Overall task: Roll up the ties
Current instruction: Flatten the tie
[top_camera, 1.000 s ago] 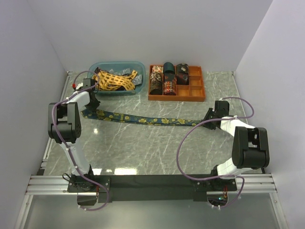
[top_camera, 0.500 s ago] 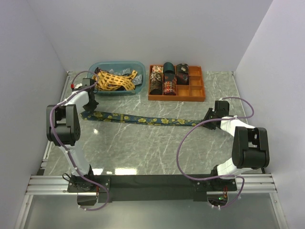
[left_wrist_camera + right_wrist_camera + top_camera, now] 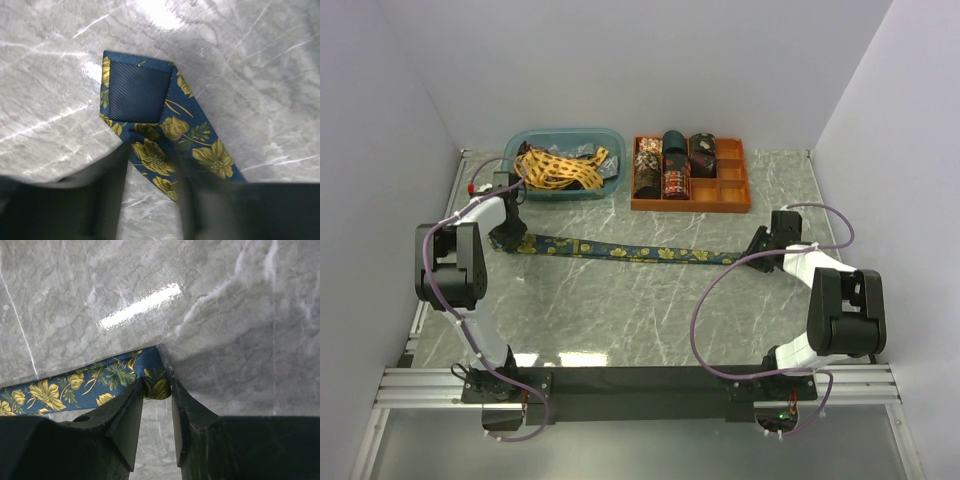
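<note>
Left wrist view: left gripper (image 3: 152,172) looks open over the navy floral tie (image 3: 165,125) just behind its folded-over wide end, lining showing. Right gripper (image 3: 157,392) pinches the narrow tip. Only the top view shows the long axis: the tie lies flat on the marble table (image 3: 620,320), running left-right between the arms, one end at each gripper.

I can read no text, label, brand, number or sign in any of my three feeds. The only markings I can make out are the yellow flowers printed on the navy tie (image 3: 165,130), and those are pattern, not lettering.
</note>
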Available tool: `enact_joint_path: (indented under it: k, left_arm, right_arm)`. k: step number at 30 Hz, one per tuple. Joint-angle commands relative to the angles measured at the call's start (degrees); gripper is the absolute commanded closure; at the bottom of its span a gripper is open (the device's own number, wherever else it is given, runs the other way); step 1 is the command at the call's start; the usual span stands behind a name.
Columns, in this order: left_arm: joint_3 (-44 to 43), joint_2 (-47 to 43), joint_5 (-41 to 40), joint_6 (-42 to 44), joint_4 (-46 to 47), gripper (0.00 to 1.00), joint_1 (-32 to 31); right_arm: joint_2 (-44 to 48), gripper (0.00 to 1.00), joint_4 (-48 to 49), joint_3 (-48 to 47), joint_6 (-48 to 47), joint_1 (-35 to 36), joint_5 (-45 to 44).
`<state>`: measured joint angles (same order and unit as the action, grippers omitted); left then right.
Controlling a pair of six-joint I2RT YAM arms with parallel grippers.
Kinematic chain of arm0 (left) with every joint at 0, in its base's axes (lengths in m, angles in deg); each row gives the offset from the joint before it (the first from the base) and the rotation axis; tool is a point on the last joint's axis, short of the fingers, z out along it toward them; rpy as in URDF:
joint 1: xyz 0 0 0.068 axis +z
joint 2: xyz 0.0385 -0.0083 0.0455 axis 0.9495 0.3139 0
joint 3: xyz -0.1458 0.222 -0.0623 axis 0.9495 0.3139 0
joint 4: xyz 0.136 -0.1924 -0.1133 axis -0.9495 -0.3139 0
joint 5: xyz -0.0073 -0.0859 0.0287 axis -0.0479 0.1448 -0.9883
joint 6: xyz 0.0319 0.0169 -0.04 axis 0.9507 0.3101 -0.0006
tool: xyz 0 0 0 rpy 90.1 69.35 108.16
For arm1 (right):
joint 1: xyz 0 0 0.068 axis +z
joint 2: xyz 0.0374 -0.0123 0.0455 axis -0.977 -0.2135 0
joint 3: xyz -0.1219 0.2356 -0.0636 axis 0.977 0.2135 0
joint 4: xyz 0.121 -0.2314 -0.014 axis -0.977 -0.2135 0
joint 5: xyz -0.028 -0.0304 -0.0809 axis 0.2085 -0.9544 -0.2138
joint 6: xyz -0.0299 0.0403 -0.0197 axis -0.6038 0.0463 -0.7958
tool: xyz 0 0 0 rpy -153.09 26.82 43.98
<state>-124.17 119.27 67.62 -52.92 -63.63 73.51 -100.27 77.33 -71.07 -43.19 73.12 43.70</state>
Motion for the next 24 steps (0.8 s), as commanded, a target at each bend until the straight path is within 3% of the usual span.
enact_joint_path:
  k: [1, 14, 20, 24]
  left_arm:
    - [0.01, -0.42, 0.0, -0.27, 2.24, 0.5, 0.04]
    - [2.04, -9.46, -0.87, 2.1, 2.41, 0.11, -1.45]
    - [1.86, -12.72, -0.27, 3.07, 2.76, 0.18, -10.31]
    - [2.65, -11.32, 2.46, 2.19, 4.08, 0.29, -13.84]
  right_arm:
    - [3.26, 0.62, -0.89, -1.83, -0.69, -0.54, -2.01]
    - [3.53, 0.55, -1.68, -2.27, -1.57, -0.45, -0.96]
    - [3.0, 0.57, -2.91, -3.15, -2.88, -0.45, -1.66]
    - [2.48, 0.57, -3.35, -4.11, -2.71, -0.45, -1.13]
